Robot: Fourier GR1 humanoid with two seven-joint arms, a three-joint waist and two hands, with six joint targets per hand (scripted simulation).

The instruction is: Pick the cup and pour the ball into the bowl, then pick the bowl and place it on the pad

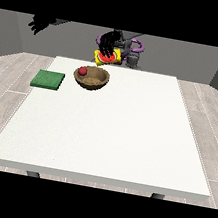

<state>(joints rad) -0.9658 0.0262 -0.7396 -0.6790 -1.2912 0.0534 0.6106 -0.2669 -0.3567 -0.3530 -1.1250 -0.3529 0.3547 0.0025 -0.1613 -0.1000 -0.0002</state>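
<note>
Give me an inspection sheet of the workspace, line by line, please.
Surface: white table, mostly bare.
Job's things: red ball inside the brown bowl; yellow cup tipped above the bowl's far rim; green pad lies flat on the table, apart from the bowl, towards the view's left.
Clutter: nothing seen.
Grippers: robot hand at the view's right curled round the cup; robot hand at the view's left raised off the table, holding nothing.
Cables: nothing seen.
Surroundings: wood-look floor, grey walls.

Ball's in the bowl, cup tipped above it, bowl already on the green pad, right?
Not quite. The front view shows the bowl on the bare white table, beside the green pad, not on it. The ball is in the bowl, and the cup is tipped above it.
</note>
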